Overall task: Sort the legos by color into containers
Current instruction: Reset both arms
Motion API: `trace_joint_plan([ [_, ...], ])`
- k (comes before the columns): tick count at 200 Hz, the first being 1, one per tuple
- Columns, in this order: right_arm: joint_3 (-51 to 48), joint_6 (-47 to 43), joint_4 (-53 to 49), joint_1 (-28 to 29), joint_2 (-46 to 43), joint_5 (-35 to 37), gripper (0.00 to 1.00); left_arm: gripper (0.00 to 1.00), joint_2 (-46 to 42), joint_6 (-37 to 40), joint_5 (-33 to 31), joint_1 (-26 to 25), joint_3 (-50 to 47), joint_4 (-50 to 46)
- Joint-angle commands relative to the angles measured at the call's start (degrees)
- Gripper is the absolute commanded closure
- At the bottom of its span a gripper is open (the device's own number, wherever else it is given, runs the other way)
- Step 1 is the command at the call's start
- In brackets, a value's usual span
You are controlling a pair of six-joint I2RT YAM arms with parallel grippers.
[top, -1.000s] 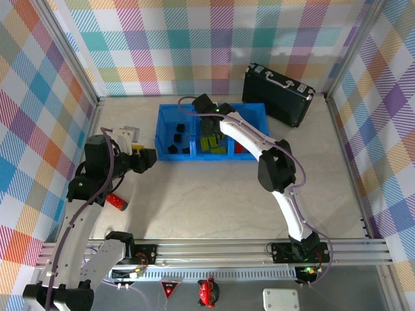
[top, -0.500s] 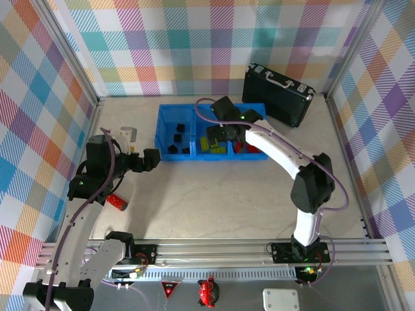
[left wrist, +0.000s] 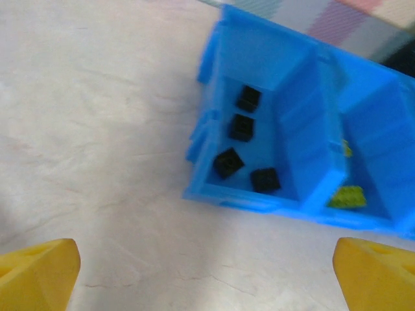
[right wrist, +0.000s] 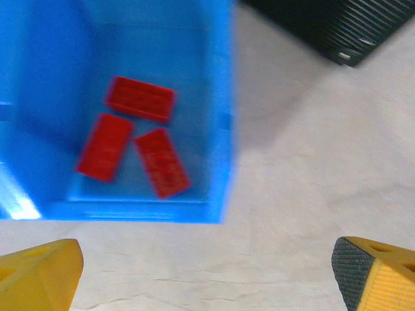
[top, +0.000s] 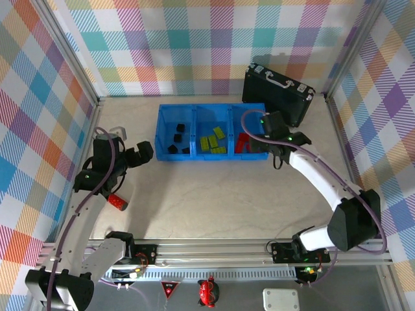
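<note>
Lower left of the overhead view: one red tube-like object lies loose on the table [top: 214, 194], well apart from the blue tray [top: 162, 120]. Sorting is judged complete.

Left claw [left wrist: 207, 272]: spread wide, empty, facing the tray's left end rather than the red object.

Tray, upper centre: black cubes [left wrist: 241, 127] in the left cell, green bricks [top: 213, 142] in the middle, red bricks [right wrist: 133, 146] on the right; colours are kept apart.

Right claw [right wrist: 207, 275]: spread wide, empty, beside the red cell.

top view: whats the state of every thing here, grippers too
left gripper: open, empty
right gripper: open, empty
black legos: in left compartment
green legos: in middle compartment
red legos: in right compartment
red tube-like object: on table
black case: shut
</note>
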Motion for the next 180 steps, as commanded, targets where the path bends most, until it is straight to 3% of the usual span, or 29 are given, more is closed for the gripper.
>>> trace_joint_plan([
  [1,-5.99,-2.22,9.13,-4.78,-2.79,2.95,0.01,0.0,-0.44,-3.91,-11.41,0.49,-5.39,6.97],
  [40,-15.72,-3.51,19.86,-11.66,-3.04,2.93,0.01,0.0,2.81,-2.02,-18.5,0.47,-11.43,16.3],
  [97,-29.33,-10.6,46.11,-15.2,1.24,2.96,0.01,0.0,16.15,2.13,-33.06,0.48,-14.78,25.01],
  [131,-33.11,-9.5,56.47,-16.54,3.65,0.5,0.01,0.0,24.29,6.91,-30.48,0.48,-17.46,35.93],
  [160,-37.71,-11.98,69.08,-16.89,3.25,-7.24,0.01,0.0,25.26,12.87,-24.59,0.48,-24.23,53.94],
  [180,-41.59,-12.71,79.82,-16.9,5.72,-10.03,0.01,0.0,25.89,16.03,-20.63,0.55,-25.72,60.05],
])
